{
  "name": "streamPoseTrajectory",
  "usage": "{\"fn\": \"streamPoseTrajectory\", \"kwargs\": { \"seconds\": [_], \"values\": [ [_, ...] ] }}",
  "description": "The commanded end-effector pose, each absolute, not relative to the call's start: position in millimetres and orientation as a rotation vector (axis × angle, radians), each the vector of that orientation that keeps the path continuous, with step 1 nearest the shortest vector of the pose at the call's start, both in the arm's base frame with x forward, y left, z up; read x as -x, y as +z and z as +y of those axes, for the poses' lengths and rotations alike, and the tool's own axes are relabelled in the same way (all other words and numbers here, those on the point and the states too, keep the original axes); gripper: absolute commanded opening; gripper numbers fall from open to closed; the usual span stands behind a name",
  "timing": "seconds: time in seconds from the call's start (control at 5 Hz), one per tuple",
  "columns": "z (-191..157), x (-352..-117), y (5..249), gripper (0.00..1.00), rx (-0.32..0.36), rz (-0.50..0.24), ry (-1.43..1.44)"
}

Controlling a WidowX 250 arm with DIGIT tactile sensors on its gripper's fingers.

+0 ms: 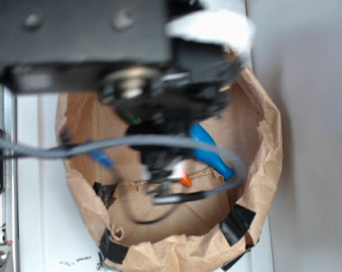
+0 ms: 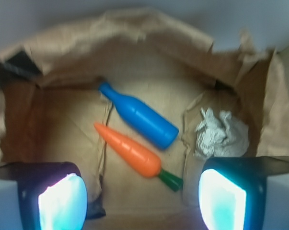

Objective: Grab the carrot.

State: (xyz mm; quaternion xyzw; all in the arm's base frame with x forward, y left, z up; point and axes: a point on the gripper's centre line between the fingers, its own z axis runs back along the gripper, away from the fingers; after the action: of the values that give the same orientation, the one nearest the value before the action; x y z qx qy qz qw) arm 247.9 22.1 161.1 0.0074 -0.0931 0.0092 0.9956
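Our gripper (image 2: pixel 142 199) hangs above the carrot (image 2: pixel 130 151), fingers (image 2: pixel 63 201) wide apart.
We see the carrot beside the blue bottle (image 2: pixel 139 116) on the paper bag (image 2: pixel 53 129) floor; free room left.

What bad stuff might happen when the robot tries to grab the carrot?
The blue bottle lies right beside the carrot, so the open gripper might pinch or bump the bottle instead. The carrot looks smooth and tapered, so it may slip out as the fingers close. The crinkly paper bag walls sit close around and could snag a finger.
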Motion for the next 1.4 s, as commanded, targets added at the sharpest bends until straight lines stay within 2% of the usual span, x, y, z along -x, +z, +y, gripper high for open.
{"fn": "streamPoseTrajectory", "kwargs": {
  "seconds": [0.0,0.4,0.8,1.0,1.2],
  "values": [
    [19,-221,138,1.0,-0.062,-0.256,-0.026],
    [7,-240,113,1.0,-0.113,-0.185,0.015],
    [0,-245,81,1.0,-0.14,-0.138,-0.005],
    [3,-254,66,1.0,-0.121,-0.132,-0.001],
    [12,-263,55,1.0,-0.069,-0.111,0.013]
  ]
}}
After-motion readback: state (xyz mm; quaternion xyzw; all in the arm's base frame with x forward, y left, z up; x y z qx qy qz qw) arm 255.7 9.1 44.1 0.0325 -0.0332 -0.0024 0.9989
